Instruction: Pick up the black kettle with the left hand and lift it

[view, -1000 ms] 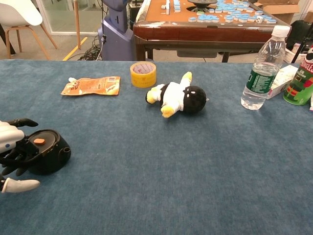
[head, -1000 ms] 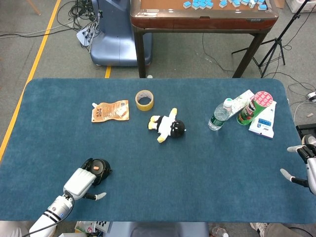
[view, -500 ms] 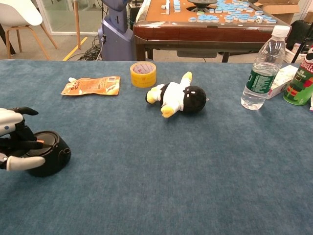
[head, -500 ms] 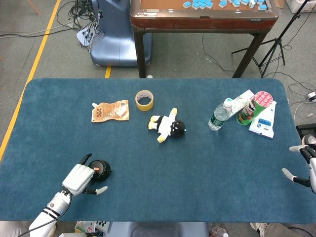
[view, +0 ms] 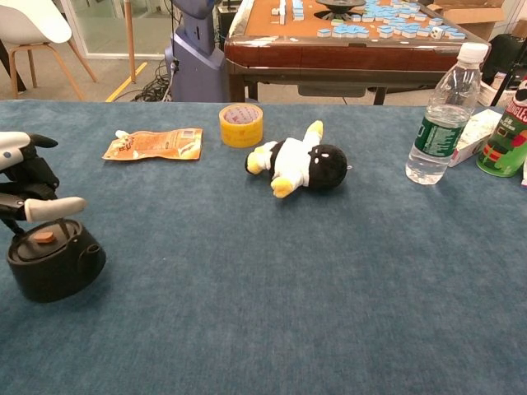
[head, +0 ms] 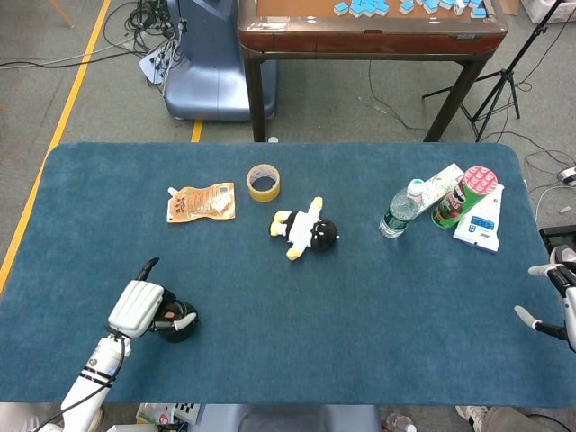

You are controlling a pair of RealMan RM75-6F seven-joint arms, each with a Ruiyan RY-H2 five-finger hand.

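Observation:
The black kettle [view: 53, 265] with an orange knob on its lid is at the near left of the blue table [view: 272, 271]. My left hand [view: 25, 191] is right above it, fingers curled down at its handle and thumb across the top; it holds the kettle. In the head view the left hand [head: 135, 309] covers the left part of the kettle [head: 178, 322]. Whether the base has left the cloth I cannot tell. My right hand [head: 560, 301] is off the table's right edge, fingers spread, holding nothing.
A penguin plush [head: 306, 229] lies mid-table. Behind it are a yellow tape roll [head: 264, 183] and an orange pouch [head: 201, 202]. At the right stand a water bottle [head: 398, 211], a green can [head: 464, 196] and a white box [head: 481, 219].
My left hand rose from beside the kettle to above it and closed on the handle. The kettle shifted left and toward me and looks larger. The right hand stayed put.

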